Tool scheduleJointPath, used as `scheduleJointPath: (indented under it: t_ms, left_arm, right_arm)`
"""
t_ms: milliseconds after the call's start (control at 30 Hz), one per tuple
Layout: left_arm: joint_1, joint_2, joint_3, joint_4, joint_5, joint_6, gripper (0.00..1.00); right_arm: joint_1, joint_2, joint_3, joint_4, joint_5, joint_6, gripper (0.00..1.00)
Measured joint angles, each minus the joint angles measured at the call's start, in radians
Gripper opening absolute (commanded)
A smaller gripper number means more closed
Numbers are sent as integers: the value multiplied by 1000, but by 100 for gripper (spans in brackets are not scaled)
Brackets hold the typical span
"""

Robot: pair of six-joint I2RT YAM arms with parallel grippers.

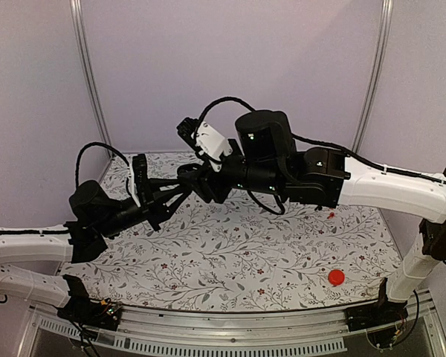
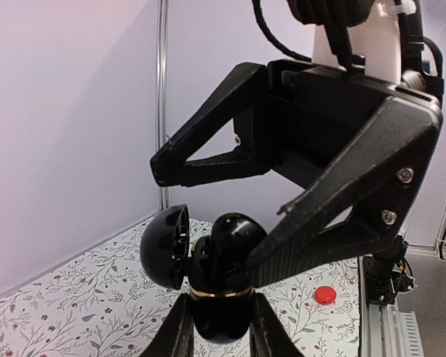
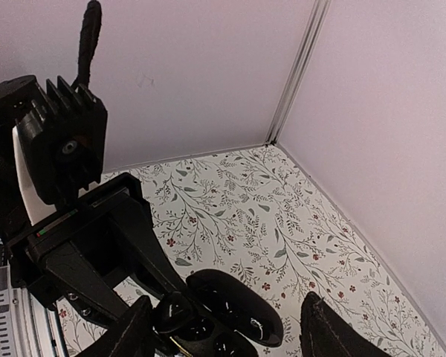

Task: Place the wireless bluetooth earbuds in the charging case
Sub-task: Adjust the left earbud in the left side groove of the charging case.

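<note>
While the charging case (image 2: 219,301) was held clear above the floral table (image 1: 230,260), its lid stood swung open to one side. The left gripper (image 2: 221,323) was clamped on the case's lower half. The right gripper (image 3: 229,309) had its jaws apart, a finger on either side of the case; whether it touched the case could not be told. A red disc (image 1: 336,277) lay on the table, well apart.
</note>
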Motion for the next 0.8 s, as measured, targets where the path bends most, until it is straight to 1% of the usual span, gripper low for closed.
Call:
scheduleJointPath:
  t_ms: [500, 733, 800]
  left_arm:
    - [0, 0, 0, 2, 0, 2, 22]
    - [0, 0, 0, 2, 1, 2, 22]
    - [0, 0, 0, 2, 1, 2, 22]
  right_arm:
    - [-1, -37, -25, -5, 3, -1, 64]
    - [-7, -66, -64, 1, -35, -7, 60]
    - [-7, -72, -66, 3, -52, -10, 56]
